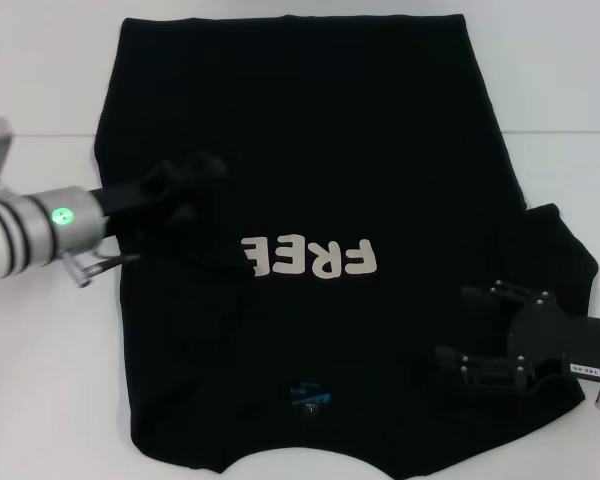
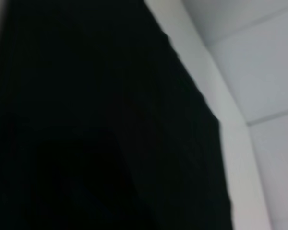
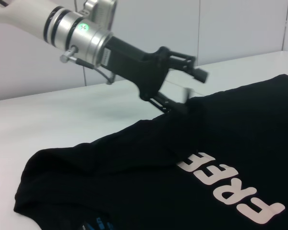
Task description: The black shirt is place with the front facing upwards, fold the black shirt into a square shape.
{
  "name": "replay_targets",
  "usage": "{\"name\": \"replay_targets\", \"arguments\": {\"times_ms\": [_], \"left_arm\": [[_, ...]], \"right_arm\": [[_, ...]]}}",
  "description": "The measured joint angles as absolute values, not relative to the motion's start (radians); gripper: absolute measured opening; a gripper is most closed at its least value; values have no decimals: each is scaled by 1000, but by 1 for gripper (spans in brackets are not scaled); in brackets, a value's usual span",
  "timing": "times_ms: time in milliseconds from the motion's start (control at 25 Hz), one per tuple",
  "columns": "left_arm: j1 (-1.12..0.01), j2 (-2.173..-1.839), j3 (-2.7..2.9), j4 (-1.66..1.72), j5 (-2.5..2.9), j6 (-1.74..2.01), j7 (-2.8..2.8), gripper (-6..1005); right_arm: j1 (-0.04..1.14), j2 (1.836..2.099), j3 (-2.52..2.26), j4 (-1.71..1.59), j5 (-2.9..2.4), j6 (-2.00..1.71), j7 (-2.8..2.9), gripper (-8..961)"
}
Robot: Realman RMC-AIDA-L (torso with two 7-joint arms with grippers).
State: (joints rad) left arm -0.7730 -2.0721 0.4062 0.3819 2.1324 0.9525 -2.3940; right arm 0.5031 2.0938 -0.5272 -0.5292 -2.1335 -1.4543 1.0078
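The black shirt (image 1: 310, 180) fills the centre of the head view, front up on the white table (image 1: 40, 380), its cream "FREE" lettering (image 1: 310, 258) mid-frame and the blue neck label (image 1: 308, 393) near the lower edge. Its left side looks already folded inward, with no sleeve showing there, while the right sleeve (image 1: 555, 245) lies spread out at the right.

The left gripper (image 1: 195, 190) sits at middle left over the folded part; in the right wrist view its jaws stand apart above the cloth, holding nothing. The right gripper (image 1: 465, 325) hovers at lower right, over the spread sleeve, jaws open and empty.

As a judgement, the task is at an early stage: the right side and the lengthwise folds remain.
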Motion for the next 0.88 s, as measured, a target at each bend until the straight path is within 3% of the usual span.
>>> {"name": "replay_targets", "arguments": {"times_ms": [120, 280, 640, 760, 880], "left_arm": [[-809, -2096, 408, 381, 2114, 958, -2344, 923], [-806, -2099, 406, 381, 2082, 988, -2304, 923], [-642, -2027, 409, 426, 1991, 1493, -1845, 921], [-569, -2028, 468, 485, 2004, 1672, -1580, 920], [-512, -2034, 571, 537, 2018, 1705, -1428, 920]], "right_arm": [[503, 2094, -524, -529, -2134, -1454, 1008, 893], [502, 2094, -519, -529, -2134, -1454, 1008, 893], [500, 2089, -420, -540, -2133, -1450, 1097, 892], [498, 2071, -365, -591, -2137, -1447, 1306, 891], [494, 2031, -366, -670, -2158, -1452, 1607, 891]]}}
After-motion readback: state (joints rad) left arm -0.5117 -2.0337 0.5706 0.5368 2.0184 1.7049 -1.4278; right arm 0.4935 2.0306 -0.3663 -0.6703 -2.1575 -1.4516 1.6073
